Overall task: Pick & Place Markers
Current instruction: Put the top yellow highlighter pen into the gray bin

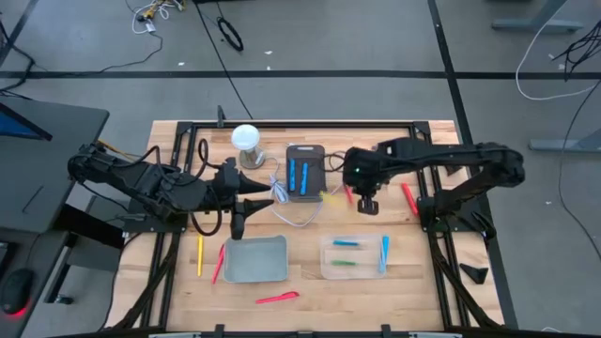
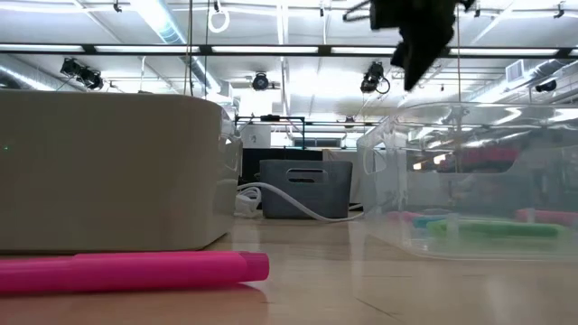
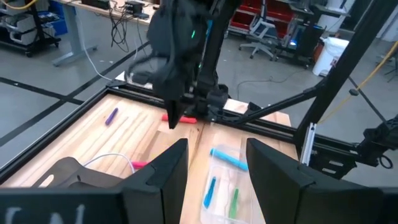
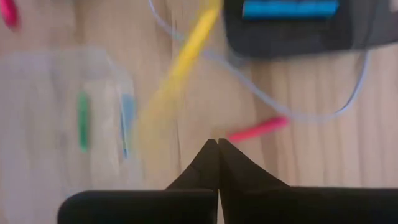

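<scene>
You have a few markers (image 1: 346, 243) in the clear tray (image 1: 329, 270) near the desk's (image 1: 423, 291) front edge, more lie loose, your right hand (image 1: 368, 205) is pinched together holding nothing, your left hand (image 1: 237, 225) spread apart.

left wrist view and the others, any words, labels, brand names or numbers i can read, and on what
None can be read in any view.
The end effector of the left arm carries pale raised marks along its near edge in the left wrist view, cut off and too blurred to read.
The markers, grey bin and clear container show no print.
</scene>
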`<state>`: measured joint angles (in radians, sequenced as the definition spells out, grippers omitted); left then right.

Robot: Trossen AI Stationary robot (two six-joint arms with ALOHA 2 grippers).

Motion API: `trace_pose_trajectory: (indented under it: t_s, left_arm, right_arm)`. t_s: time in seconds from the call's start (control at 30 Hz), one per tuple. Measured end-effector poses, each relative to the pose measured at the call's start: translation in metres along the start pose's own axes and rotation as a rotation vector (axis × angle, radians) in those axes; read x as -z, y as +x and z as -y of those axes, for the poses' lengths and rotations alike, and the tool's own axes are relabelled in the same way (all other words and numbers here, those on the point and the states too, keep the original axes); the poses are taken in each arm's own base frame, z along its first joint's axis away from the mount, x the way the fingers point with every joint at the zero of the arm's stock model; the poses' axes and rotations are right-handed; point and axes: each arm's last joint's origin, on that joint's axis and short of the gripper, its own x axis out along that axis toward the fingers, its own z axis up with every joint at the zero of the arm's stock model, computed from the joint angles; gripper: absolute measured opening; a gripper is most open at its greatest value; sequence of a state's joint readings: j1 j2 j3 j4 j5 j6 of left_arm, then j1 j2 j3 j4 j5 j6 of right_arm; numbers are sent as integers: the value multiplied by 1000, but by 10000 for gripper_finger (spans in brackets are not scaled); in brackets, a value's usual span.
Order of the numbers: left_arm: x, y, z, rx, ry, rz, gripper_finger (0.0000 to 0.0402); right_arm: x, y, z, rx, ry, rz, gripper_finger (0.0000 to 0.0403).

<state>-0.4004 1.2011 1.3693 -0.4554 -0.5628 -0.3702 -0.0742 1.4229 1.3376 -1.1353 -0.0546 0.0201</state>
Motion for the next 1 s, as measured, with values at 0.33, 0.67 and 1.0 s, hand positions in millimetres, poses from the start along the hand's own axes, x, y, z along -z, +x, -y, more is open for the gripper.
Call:
trace_pose_trajectory:
  t_s: [0.33,0.67,1.0]
  left_arm:
    - [-3,0,1,-1,-20,33,170]
    - [-4,0,1,-5,-27,38,170]
    - [-4,0,1,15,-27,31,170]
  right_arm:
    - [-21,-36,-8,-20,58,189,2]
    - [-21,-37,-17,-37,12,187,1]
    - [-24,-34,-18,-29,-194,195,90]
